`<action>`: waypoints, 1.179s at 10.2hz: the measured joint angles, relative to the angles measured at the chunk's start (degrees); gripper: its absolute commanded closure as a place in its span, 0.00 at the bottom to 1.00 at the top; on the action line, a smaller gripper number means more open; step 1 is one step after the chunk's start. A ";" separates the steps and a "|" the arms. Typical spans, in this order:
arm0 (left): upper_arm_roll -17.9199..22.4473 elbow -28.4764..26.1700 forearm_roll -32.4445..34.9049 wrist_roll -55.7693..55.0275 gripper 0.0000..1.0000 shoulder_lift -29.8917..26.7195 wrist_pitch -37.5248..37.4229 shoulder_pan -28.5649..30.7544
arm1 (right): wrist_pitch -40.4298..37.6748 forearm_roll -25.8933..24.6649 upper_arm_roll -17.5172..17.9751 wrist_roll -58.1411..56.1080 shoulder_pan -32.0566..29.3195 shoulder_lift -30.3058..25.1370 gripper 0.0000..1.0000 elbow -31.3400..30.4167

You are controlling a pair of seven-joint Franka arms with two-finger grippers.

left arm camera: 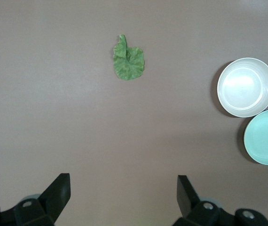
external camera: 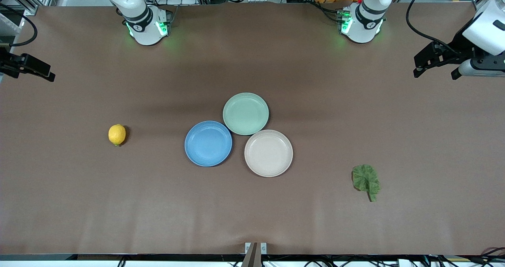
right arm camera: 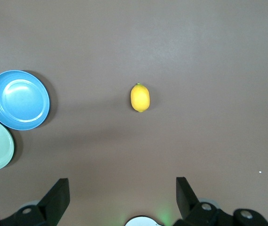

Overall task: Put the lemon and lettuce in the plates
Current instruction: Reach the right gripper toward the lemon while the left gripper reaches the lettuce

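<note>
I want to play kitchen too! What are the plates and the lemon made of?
The blue plate, cream plate and green plate look like matte plastic: even colour, soft sheen, thin rims. The lemon has smooth, bright yellow skin; whether it is real or a toy cannot be told.
</note>
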 measured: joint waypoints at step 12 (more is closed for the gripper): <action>0.14 0.07 0.00 -0.20 0.00 10.79 7.28 0.14 | 27.59 0.00 -0.17 -0.01 -0.29 2.35 0.00 -23.53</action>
